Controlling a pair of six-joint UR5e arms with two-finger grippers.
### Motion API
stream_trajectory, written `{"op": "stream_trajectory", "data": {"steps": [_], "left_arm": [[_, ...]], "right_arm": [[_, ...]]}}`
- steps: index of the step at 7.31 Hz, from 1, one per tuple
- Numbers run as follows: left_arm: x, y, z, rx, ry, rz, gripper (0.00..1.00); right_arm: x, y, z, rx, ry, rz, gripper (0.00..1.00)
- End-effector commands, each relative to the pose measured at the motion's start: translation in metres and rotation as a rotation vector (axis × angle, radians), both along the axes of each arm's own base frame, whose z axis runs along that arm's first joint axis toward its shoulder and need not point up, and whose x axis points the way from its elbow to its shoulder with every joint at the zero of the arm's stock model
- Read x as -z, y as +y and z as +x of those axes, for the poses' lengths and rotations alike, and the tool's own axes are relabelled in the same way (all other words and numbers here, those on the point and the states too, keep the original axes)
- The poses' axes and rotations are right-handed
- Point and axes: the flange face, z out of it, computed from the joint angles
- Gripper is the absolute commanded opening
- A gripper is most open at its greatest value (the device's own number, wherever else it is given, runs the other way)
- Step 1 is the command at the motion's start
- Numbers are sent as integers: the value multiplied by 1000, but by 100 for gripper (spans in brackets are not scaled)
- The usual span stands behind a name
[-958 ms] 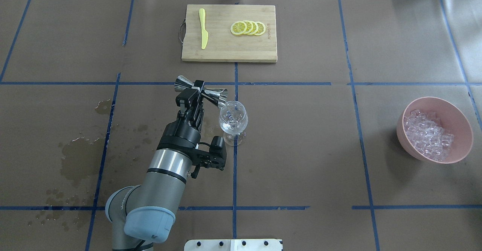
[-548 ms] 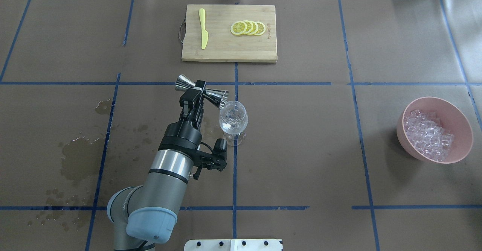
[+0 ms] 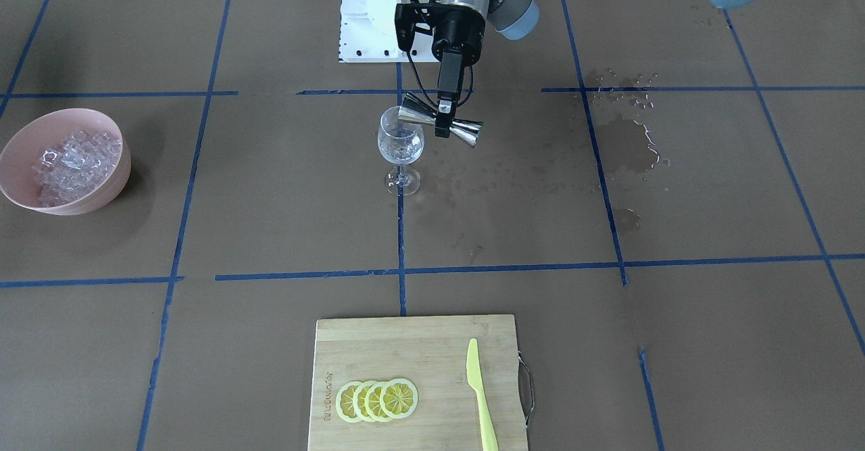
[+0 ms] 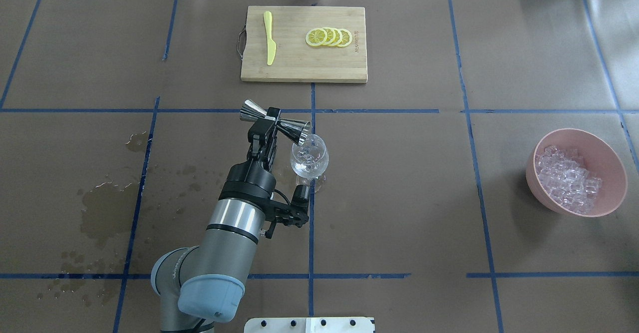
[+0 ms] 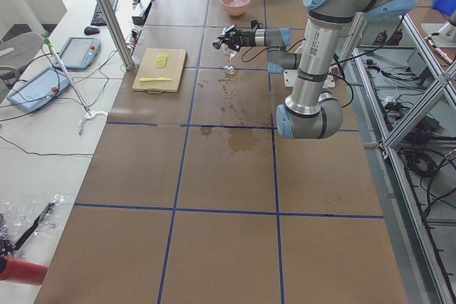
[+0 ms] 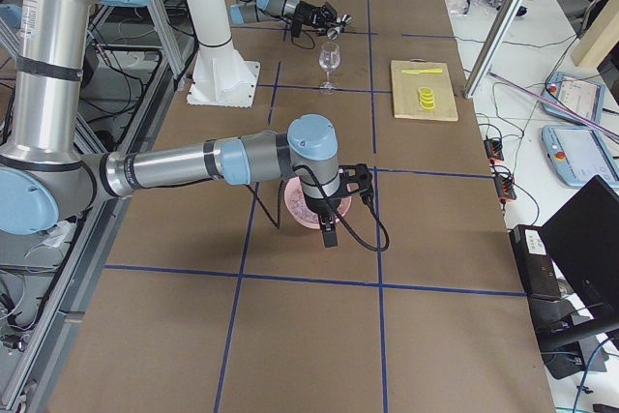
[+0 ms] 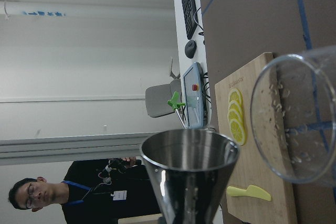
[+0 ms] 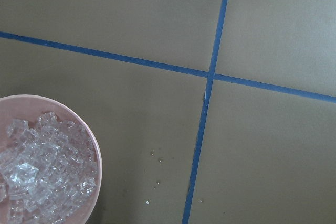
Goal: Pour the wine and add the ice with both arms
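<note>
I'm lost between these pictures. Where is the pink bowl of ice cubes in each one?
Front-facing: pink bowl at the left edge.
Overhead: pink bowl at the far right.
Exterior left: pink bowl top centre, far off.
Exterior right: pink bowl mid-picture, partly hidden behind the right arm.
Left wrist: not in it.
Right wrist: pink bowl in the bottom-left corner.
Shared landmark: the cutting board, everywhere except right wrist.

Pink bowl (image 4: pixel 615 163), clear whitish ice (image 4: pixel 566 180), yellow lemon slices (image 4: pixel 329 37), silver jigger (image 4: pixel 296 129), blue-lined brown table (image 4: pixel 399 183)
</note>
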Motion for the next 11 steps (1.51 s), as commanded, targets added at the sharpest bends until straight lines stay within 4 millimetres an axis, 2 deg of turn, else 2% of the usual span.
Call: {"op": "stream_trajectory", "data": {"steps": [1,3,4,6,8,9,11], "left_arm": [[13,1,-12,-2,53,8,0],[23,0,-39,-21,153,31,0],[22,-3,-47,-57,191,47,0],[-2,-9,-68,-94,248,68,0],[-50,-18,-91,-117,257,81,0],[-80,-25,-107,-167,293,73,0],[-151,-46,-167,-310,347,55,0]], "right_arm": [[0,0,0,0,0,0,100],[3,0,0,1,-1,7,100],[2,0,0,1,-1,6,100],[3,0,0,2,1,8,100],[3,-2,-1,4,1,25,100],[3,-2,-1,4,1,25,100],[3,-1,0,2,1,25,100]]}}
